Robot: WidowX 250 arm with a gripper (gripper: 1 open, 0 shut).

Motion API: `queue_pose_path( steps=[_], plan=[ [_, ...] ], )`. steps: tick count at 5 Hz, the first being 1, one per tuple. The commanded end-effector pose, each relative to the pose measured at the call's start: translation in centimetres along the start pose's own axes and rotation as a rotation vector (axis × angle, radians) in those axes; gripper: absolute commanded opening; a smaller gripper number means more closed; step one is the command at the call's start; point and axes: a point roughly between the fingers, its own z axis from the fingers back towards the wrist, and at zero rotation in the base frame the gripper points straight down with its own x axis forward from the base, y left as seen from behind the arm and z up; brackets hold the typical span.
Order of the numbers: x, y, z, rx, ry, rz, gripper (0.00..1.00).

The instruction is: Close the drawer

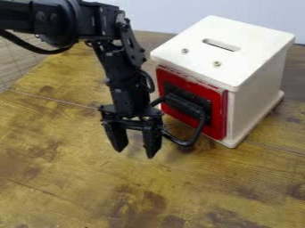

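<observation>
The red drawer (204,118) has a black plate and a large black loop handle (179,132). It sits in the front of a cream-white cube box (238,62) and stands only slightly out from it. My gripper (135,142) hangs from the black arm (113,58), pointing down at the wooden table just left of the handle. Its two fingers are spread apart with nothing between them. The right finger (152,142) stands close beside the loop handle; contact cannot be told.
The box has a slot (219,44) on its top and stands at the right of the worn wooden table (71,187). The table's far edge runs behind the arm at the upper left.
</observation>
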Motion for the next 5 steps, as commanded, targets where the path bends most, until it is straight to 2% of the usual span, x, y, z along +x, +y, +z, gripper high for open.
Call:
queue_pose_path(
  steps=[1,2,3,5],
  plan=[
    [1.0,-0.6,2.5,-0.01,-0.072,0.005,1.0],
    [0.8,-1.3,2.8,-0.012,-0.066,-0.001,1.0],
    [1.0,-0.1,2.4,-0.018,-0.066,0.028,1.0],
    [1.1,-0.9,3.6,-0.035,-0.078,0.146,1.0]
  ],
)
